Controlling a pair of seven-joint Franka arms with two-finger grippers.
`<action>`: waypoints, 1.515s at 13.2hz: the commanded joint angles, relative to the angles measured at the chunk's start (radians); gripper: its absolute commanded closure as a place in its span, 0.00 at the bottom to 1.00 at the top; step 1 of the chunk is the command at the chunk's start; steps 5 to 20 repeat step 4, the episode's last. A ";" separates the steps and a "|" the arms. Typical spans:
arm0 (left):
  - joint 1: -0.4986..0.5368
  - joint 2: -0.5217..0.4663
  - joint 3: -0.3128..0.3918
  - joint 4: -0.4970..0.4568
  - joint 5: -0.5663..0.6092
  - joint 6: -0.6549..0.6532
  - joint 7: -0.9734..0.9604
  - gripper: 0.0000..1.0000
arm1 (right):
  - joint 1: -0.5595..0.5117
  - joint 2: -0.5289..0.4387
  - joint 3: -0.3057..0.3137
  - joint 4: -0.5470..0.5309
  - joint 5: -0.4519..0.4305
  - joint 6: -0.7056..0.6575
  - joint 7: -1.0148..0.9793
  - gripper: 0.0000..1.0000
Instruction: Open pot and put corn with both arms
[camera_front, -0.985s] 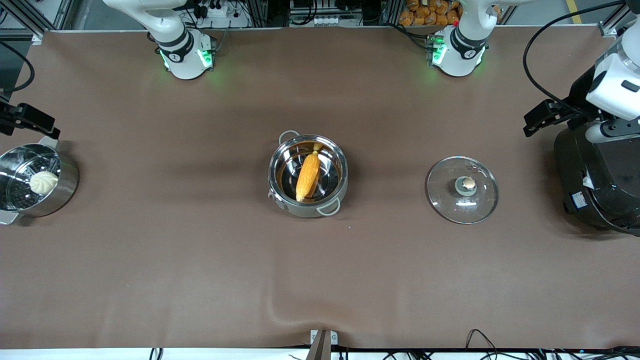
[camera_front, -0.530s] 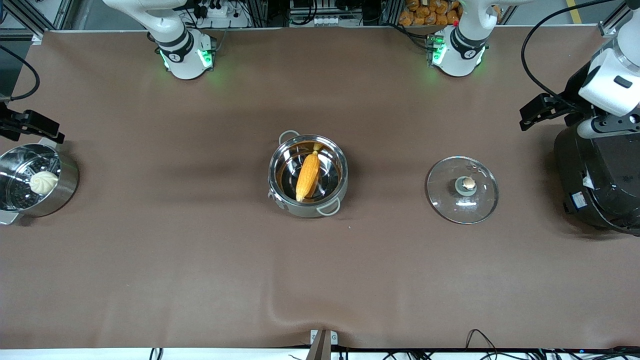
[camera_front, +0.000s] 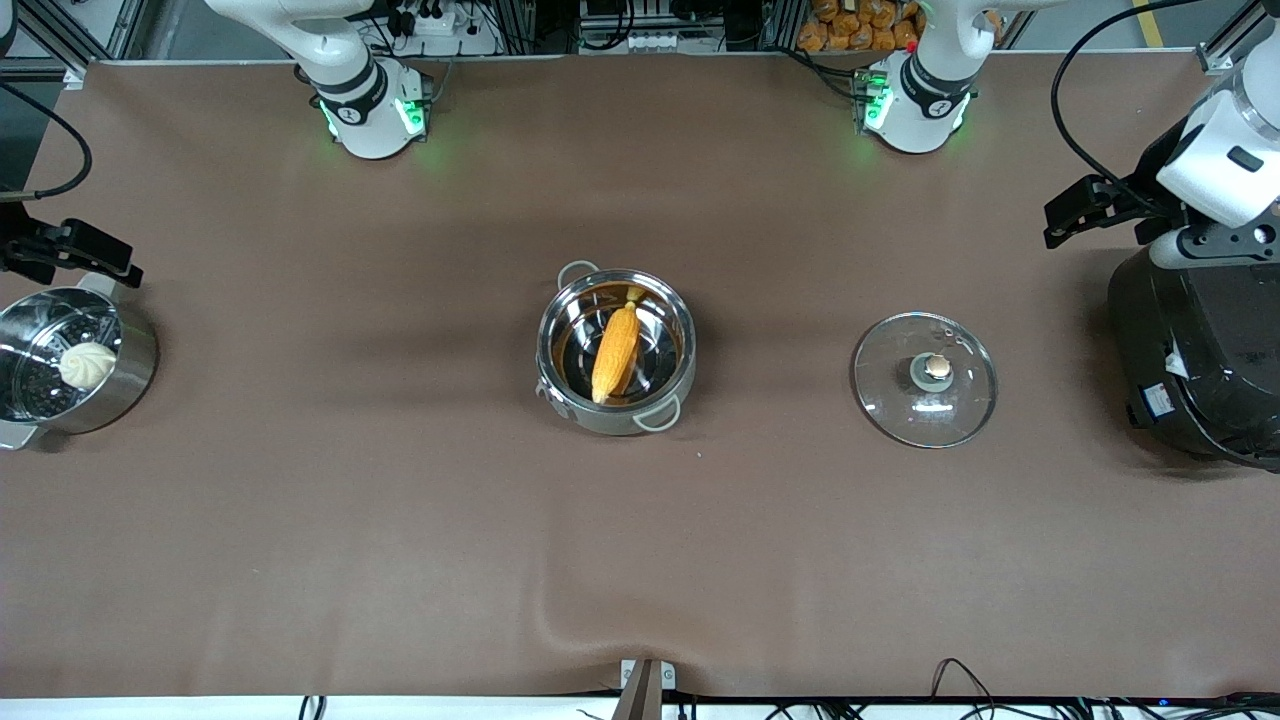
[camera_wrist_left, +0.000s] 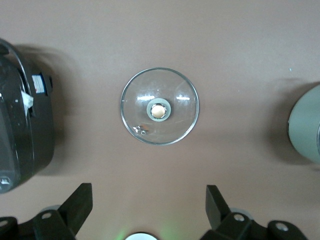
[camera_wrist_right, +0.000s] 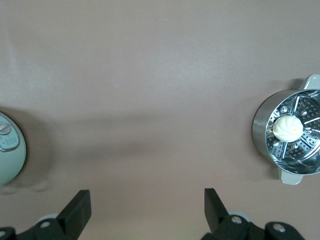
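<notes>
The pot (camera_front: 615, 410) stands open at the table's middle with the yellow-orange corn (camera_front: 615, 352) lying inside it. Its glass lid (camera_front: 925, 378) lies flat on the table toward the left arm's end, knob up; it also shows in the left wrist view (camera_wrist_left: 160, 106). My left gripper (camera_front: 1075, 215) hangs open and empty over the table beside the black cooker; its own view shows it open (camera_wrist_left: 148, 202). My right gripper (camera_front: 100, 262) hangs open and empty over the table by the steamer pot; its own view shows it open (camera_wrist_right: 147, 207).
A large black electric cooker (camera_front: 1195, 365) stands at the left arm's end. A steel steamer pot (camera_front: 135, 365) with a white bun (camera_front: 87, 364) stands at the right arm's end, also in the right wrist view (camera_wrist_right: 262, 132). The brown cloth has a ridge at its front edge (camera_front: 560, 620).
My right gripper has drifted a little toward the table's middle, over the steamer pot's edge. My left gripper has shifted slightly toward the bases. Pot, corn and lid have not moved.
</notes>
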 joint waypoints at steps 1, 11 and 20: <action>0.014 0.009 -0.007 0.028 0.002 -0.016 0.045 0.00 | 0.015 -0.025 0.000 -0.033 0.018 0.014 0.019 0.00; 0.016 0.011 -0.006 0.028 0.003 -0.017 0.034 0.00 | 0.026 -0.028 0.000 -0.029 0.023 -0.023 0.031 0.00; 0.016 0.011 -0.006 0.028 0.003 -0.017 0.034 0.00 | 0.026 -0.028 0.000 -0.029 0.023 -0.023 0.031 0.00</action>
